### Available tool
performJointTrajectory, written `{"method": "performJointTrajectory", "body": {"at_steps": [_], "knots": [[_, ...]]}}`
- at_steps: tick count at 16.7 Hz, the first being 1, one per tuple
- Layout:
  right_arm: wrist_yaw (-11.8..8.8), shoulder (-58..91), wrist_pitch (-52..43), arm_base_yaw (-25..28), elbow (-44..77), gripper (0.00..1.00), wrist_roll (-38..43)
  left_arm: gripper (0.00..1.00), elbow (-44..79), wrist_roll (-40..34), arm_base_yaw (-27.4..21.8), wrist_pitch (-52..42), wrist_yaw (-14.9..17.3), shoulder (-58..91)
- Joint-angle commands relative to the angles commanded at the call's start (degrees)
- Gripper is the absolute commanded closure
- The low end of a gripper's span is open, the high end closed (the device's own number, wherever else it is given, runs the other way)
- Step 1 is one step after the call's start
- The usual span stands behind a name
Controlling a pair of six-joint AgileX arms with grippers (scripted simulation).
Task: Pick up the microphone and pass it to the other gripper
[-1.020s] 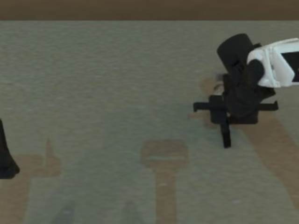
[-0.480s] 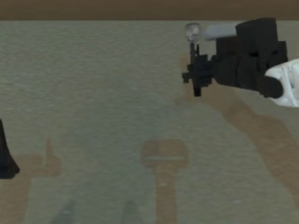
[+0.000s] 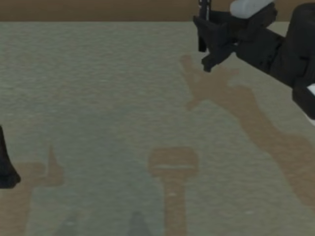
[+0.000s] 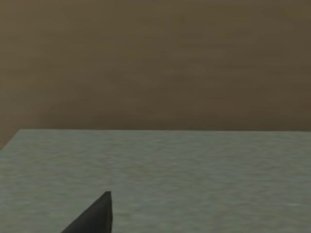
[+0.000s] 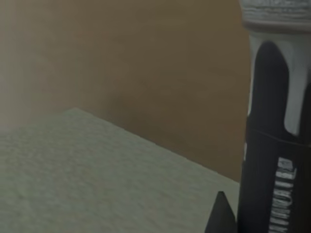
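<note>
The microphone fills one side of the right wrist view: a black handle with white lettering, topped by a silver-grey mesh head. My right gripper is shut on it and holds it high over the table's far right edge. One black fingertip shows beside the handle. From above, the microphone's dark handle blends with the gripper and its head is cut off by the picture's edge. The other gripper, my left one, sits parked at the left edge of the table, and only a black tip of it shows in its own wrist view.
The grey-green table bears only shadows: that of the right arm, a T-shaped one near the front and one beside the left gripper. A brown wall runs along the far edge.
My right gripper has lifted the microphone off the right side of the table and carried it up and toward the far edge, turning as it rose. The left arm has stayed still.
</note>
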Motion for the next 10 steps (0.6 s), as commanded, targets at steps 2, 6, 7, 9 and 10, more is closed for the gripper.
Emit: {"method": "performJointTrajectory", "body": {"at_steps": [2,6,7,9,10], "knots": [[-0.74,-1.2,2.09,-0.07,-0.73,1.0,-0.81,0.0,0.0,0.0,0.0,0.0,0.0,0.0],[-0.79,-1.29,2.25,-0.08,-0.78,1.0,-0.88,0.0,0.0,0.0,0.0,0.0,0.0,0.0],[-0.72,-1.09,2.11,0.17,-0.5,1.0,-0.72,0.0,0.0,0.0,0.0,0.0,0.0,0.0],[0.09,-1.78,2.04,0.99,-0.84,1.0,-0.7,0.0,0.0,0.0,0.0,0.0,0.0,0.0],[1.16,-2.68,1.93,2.1,-1.31,1.0,-0.68,0.0,0.0,0.0,0.0,0.0,0.0,0.0]]}}
